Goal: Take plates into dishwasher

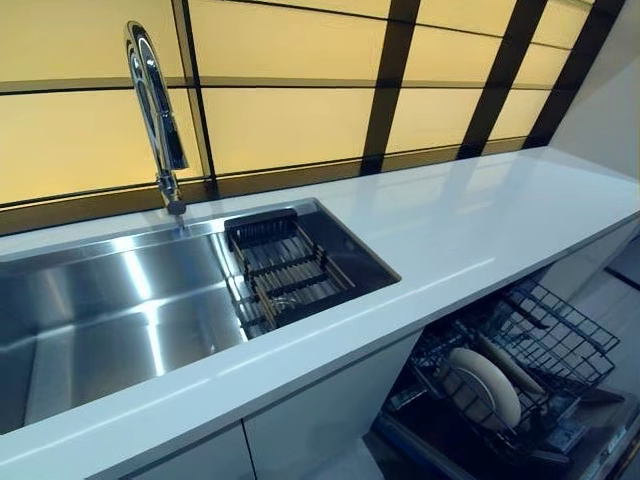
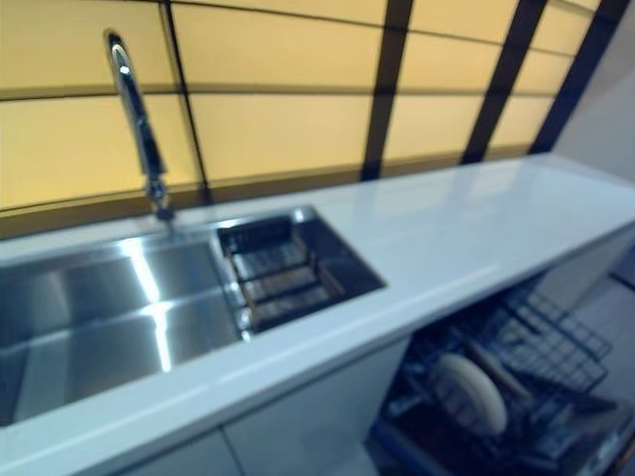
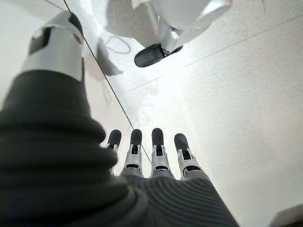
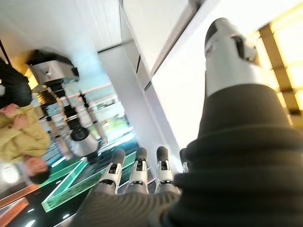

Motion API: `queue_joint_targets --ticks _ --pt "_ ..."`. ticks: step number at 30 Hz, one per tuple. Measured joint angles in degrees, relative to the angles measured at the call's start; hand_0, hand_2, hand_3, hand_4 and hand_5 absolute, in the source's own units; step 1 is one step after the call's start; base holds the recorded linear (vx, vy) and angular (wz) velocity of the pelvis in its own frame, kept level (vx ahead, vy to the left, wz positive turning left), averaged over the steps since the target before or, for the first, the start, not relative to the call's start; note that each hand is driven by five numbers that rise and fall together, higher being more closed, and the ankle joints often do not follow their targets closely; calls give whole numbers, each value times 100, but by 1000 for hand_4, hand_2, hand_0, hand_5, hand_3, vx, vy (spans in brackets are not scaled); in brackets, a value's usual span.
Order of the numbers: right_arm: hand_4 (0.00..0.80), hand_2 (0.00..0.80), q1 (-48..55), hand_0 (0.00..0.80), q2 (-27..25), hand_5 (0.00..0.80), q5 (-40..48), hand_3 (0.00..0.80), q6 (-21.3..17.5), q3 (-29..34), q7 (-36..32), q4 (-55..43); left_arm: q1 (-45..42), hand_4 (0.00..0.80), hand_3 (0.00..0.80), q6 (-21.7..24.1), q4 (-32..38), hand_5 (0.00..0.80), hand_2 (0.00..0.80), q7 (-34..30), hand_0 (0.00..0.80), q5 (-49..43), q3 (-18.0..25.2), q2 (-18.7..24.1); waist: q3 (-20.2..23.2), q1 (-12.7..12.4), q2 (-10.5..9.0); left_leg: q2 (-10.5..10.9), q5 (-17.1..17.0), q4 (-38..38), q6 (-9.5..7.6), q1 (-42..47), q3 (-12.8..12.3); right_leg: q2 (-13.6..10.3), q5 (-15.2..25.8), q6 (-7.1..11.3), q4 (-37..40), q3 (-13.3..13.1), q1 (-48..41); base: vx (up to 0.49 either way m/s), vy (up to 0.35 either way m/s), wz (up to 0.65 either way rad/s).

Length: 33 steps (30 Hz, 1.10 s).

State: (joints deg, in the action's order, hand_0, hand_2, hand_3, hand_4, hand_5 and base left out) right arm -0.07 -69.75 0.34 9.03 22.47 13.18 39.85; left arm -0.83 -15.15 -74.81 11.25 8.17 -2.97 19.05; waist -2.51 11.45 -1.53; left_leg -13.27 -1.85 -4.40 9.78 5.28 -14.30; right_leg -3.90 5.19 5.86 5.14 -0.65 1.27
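The left hand (image 3: 151, 156) shows only in its own wrist view, fingers straight and side by side, holding nothing, with pale speckled floor past the tips. The right hand (image 4: 137, 172) likewise shows only in its wrist view, fingers straight in a row and empty; beyond them lie a white cabinet side, a glossy dark floor, and a person in a yellow top (image 4: 19, 137) at the left edge of that frame. Neither hand appears in the head views.

In the head views a white countertop (image 1: 470, 225) runs from the lower left to the right edge, its front edge crossing diagonally and its right half bare. Set into it at the left is a stainless sink (image 1: 110, 310), with a dark slatted drain rack (image 1: 285, 270) in its right end, close against the sink's right wall. A chrome faucet (image 1: 155, 110) rises at the sink's back edge in the upper left, in front of a yellow panelled wall with dark frames.

Below the counter's front edge, in the lower right of the frame, the dishwasher rack (image 1: 560, 340) stands pulled out, a black wire basket. Two pale plates stand on edge, tilted, among the tines in its near left part; the wire bays toward the right edge look open.
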Motion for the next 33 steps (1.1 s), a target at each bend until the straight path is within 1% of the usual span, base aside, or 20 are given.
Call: queue_joint_targets --ticks 3,4,5,6,7,8,9,12,14,16,19,21,23,25,26,27,28,29,31,33 --pt "0 0 -233 0 -90 0 143 0 -7 3 -25 287 179 0 0 20 -35 0 0 4 0 65 -28 -10 -99 21 27 140 -14 313 29 -108 59 -148 -29 -20 -4 -49 6 -285 47 1" --pt "0 0 -323 0 -146 0 171 0 43 20 -91 460 360 0 0 18 -54 0 0 -5 0 124 -34 -37 -144 34 -52 268 -12 541 28 -223 237 -284 -35 -9 -3 -110 10 -210 64 -5" --pt "0 0 -330 0 -220 0 249 0 131 30 -229 607 520 0 0 15 -48 0 0 -17 0 167 -37 -89 -165 30 -97 434 227 932 103 -348 548 -406 -33 10 -7 -182 13 -187 66 -12" --pt "0 0 -329 0 -243 0 297 0 193 29 -331 661 585 0 0 10 -43 0 0 -27 0 172 -43 -121 -168 24 -103 557 501 1309 80 -431 745 -464 -31 11 -9 -211 17 -181 61 -22" --pt "0 0 -296 0 -242 0 405 0 300 14 -497 720 681 0 0 -10 -41 0 0 -41 0 178 -45 -178 -168 50 -102 770 991 1865 -81 -544 969 -525 16 30 -44 -247 14 -236 36 -25" --pt "0 0 -244 0 -207 0 600 0 397 -49 -723 966 809 0 0 -35 -49 0 0 -48 0 191 -54 -197 -166 77 -86 854 1269 1944 -385 -592 934 -483 18 153 -133 -287 38 -266 10 -4" --pt "0 0 -247 0 -115 0 722 0 443 -47 -966 1412 941 0 0 -43 -72 0 0 -48 0 205 -128 -161 -167 183 -107 830 1399 1654 -427 -576 907 -439 -23 215 -260 -243 159 -345 -42 9" --pt "0 0 -369 0 316 0 839 0 667 -99 -1551 2408 1174 0 0 30 -105 0 0 -49 0 201 -330 39 -263 191 -601 1073 1198 1385 -535 -606 1352 -513 -65 296 -592 -303 495 -321 -23 -4" --pt "0 0 -497 0 366 0 932 0 717 -263 -1751 3030 1183 0 0 120 -207 0 0 -59 0 197 -428 42 -273 192 -757 1113 1210 1479 -550 -690 1437 -549 -51 299 -571 -244 494 -248 25 8" --pt "0 0 -569 0 408 0 933 0 722 -321 -1932 3158 1139 0 0 211 -291 0 0 -58 0 156 -431 41 -311 175 -830 1134 1237 1531 -571 -688 1443 -593 -18 321 -504 -162 398 -158 23 21" --pt "0 0 -754 0 425 0 927 0 722 -324 -2235 3149 1018 0 0 211 -292 0 0 -52 0 145 -427 77 -374 106 -781 1160 1341 1688 -600 -650 1412 -657 44 325 -532 104 306 -159 -21 -1" --pt "0 0 -912 0 519 0 914 0 760 -431 -2459 3087 988 0 0 191 -289 0 0 -52 0 92 -424 168 -463 -45 -688 1150 1557 1996 -665 -663 1338 -662 75 308 -690 281 300 -265 -50 -22" --pt "0 0 -1002 0 690 0 903 0 787 -553 -2571 3072 985 0 0 170 -265 0 0 -72 0 -11 -422 334 -530 -187 -660 1145 1582 2029 -698 -588 1258 -639 265 271 -716 343 326 -296 -74 -30" --pt "0 0 -1110 0 776 0 805 0 804 -610 -2646 3098 958 0 0 97 -268 0 0 -98 0 -45 -418 467 -602 -299 -580 1127 1510 1953 -786 -548 1072 -587 762 248 -500 438 366 -313 -120 -56" --pt "0 0 -1265 0 843 0 754 0 795 -735 -2651 3100 917 0 0 41 -241 0 0 -118 0 -66 -404 510 -683 -415 -461 1014 1436 1772 -874 -515 881 -466 1425 306 -251 419 480 -361 -178 -75" --pt "0 0 -1304 0 937 0 712 0 784 -790 -2633 3097 871 0 0 -38 -296 0 0 -125 0 -65 -374 512 -811 -463 -281 807 1191 1601 -865 -486 608 -432 1159 282 -798 411 649 -345 -167 -53" --pt "0 0 -1227 0 990 0 706 0 816 -812 -2631 3120 851 0 0 -60 -296 0 0 -133 0 -61 -304 491 -810 -466 -223 733 1028 1392 -828 -393 498 -452 786 115 -1329 438 711 -291 -154 -3" --pt "0 0 -1197 0 1059 0 707 0 853 -1007 -2623 3113 788 0 0 -126 -321 0 0 -159 0 -58 -274 482 -803 -505 -125 632 855 1038 -842 -235 207 -540 244 14 -2285 448 763 -199 -135 -9" --pt "0 0 -1199 0 1109 0 738 0 849 -1046 -2619 3059 667 0 0 -197 -276 0 0 -165 0 -49 -272 508 -768 -805 -74 486 708 907 -742 -92 -33 -678 -115 -40 -2843 388 584 -300 -292 -44" --pt "0 0 -1209 0 1431 0 986 0 851 -1194 -2599 2961 596 0 0 -274 -311 0 0 -155 0 -23 -286 558 -672 -1030 -177 331 648 954 -630 -124 -110 -886 -479 367 -2833 215 231 -266 -359 -41"
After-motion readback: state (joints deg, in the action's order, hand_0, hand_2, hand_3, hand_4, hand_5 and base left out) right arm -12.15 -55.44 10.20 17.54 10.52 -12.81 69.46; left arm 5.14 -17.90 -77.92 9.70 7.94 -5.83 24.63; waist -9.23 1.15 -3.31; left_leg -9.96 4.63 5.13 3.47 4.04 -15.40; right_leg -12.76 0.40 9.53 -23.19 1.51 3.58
